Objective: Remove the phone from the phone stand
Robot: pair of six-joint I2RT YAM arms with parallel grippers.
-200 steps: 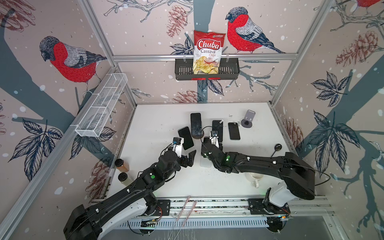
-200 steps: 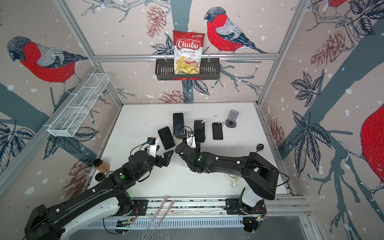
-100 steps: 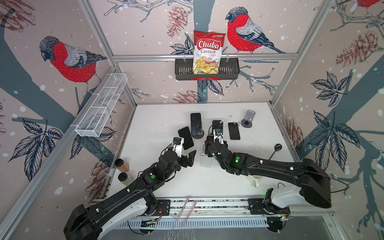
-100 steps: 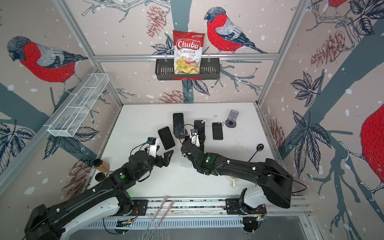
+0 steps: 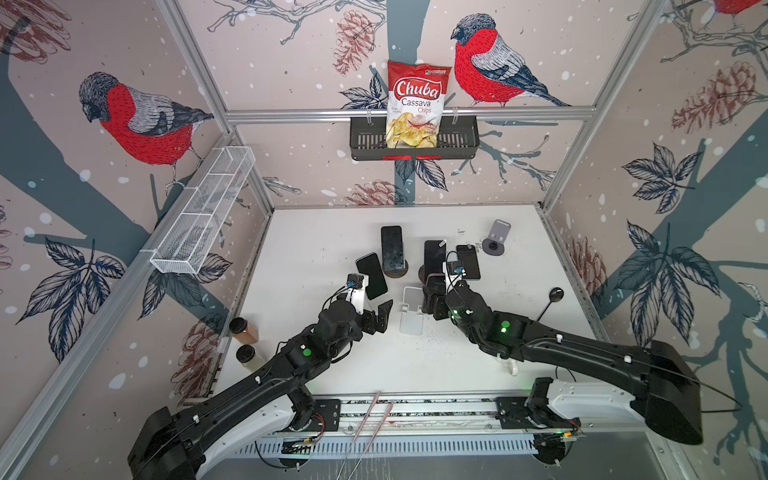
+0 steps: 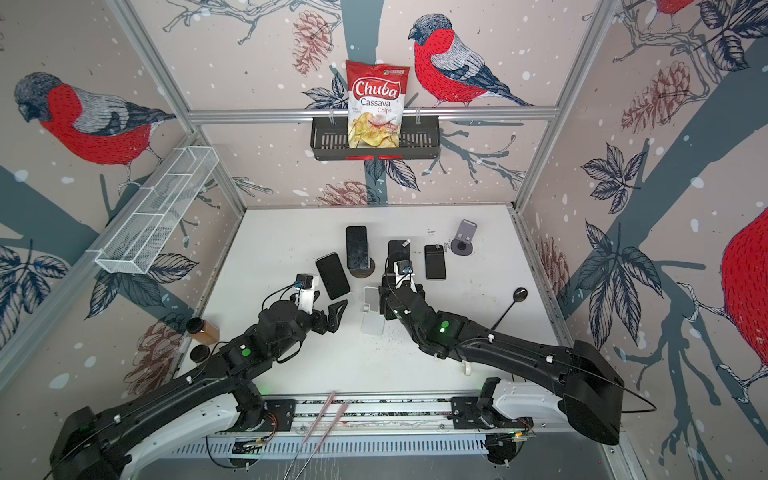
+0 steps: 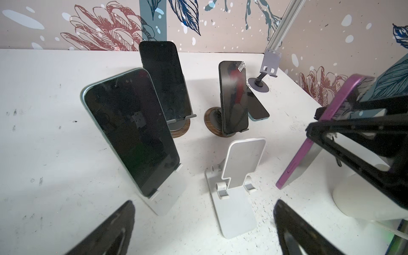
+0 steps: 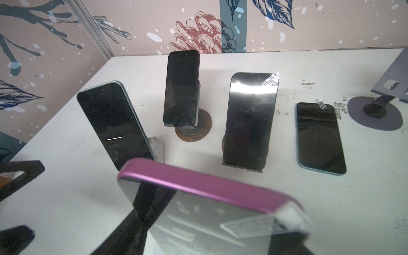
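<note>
A phone (image 7: pixel 318 136) with a purple edge and a grey back is tilted in the air. My right gripper (image 8: pixel 209 231) is shut on it, black fingers (image 7: pixel 353 136) on both sides. The phone is apart from the white phone stand (image 7: pixel 240 176), which is bare and just to the left of the right gripper (image 5: pixel 432 299) in both top views. The stand (image 6: pixel 372 311) lies between my two grippers. My left gripper (image 7: pixel 203 212) is open with nothing in it, well above the table, left of the stand (image 5: pixel 412 309).
A green-edged phone (image 5: pixel 371 275) leans on another white stand. Two more phones (image 5: pixel 392 249) (image 5: pixel 434 255) sit on round wooden stands, one phone (image 5: pixel 468 262) lies flat, and a grey stand (image 5: pixel 496 237) is bare. Two jars (image 5: pixel 243 330) stand left, a black spoon (image 5: pixel 555 295) right.
My right gripper has drawn the purple-edged phone off the white stand, slightly right and nearer; the stand's backplate now shows bare. The left arm has not moved.
</note>
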